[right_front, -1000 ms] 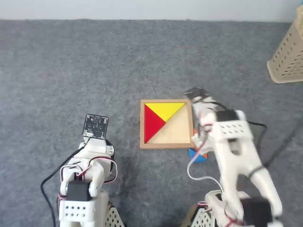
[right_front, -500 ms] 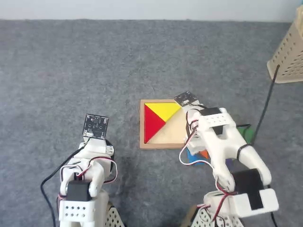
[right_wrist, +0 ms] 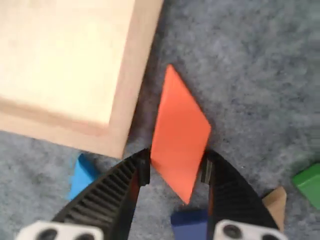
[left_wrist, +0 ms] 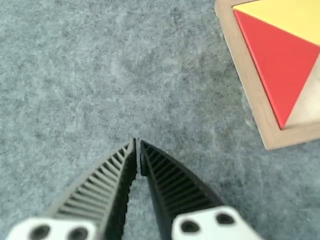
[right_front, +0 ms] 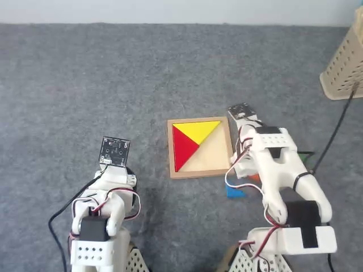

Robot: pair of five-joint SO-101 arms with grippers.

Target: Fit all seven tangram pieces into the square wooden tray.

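Starting with the square wooden tray (right_front: pixel 170 148): lying flat on the grey carpeted counter (right_front: pixel 85 73), a little right of the middle. Holding two pieces so far: a yellow triangle (right_front: pixel 197 130) filling the far wedge and a red triangle (right_front: pixel 182 148) filling the left wedge, meeting along one slanted edge and sitting level inside the rim. Leaving the near and right half as bare pale wood. Judging the task as early: two of seven seated, five waiting.

Lying loose outside, by the tray's near right corner: an orange parallelogram (right_wrist: pixel 179 140), flat and thin, just beside the right rim; a light blue triangle (right_front: pixel 234 191) on the near side of that corner; a dark blue piece (right_wrist: pixel 189 220) and a green piece (right_wrist: pixel 309 182) close to the orange one, both cut off at the edge. Showing too little of a tan corner (right_wrist: pixel 276 202) to tell whether it is another piece.

Straddling the parallelogram with the right gripper (right_wrist: pixel 175 167), one finger against each long edge, apparently pinching it; not possible to tell whether resting on the carpet or raised.

Pointing the left gripper (left_wrist: pixel 137 147) at bare carpet left of the tray, fingers pressed together on nothing.

Standing well apart at the far right edge: a beige perforated basket (right_front: pixel 343 62).
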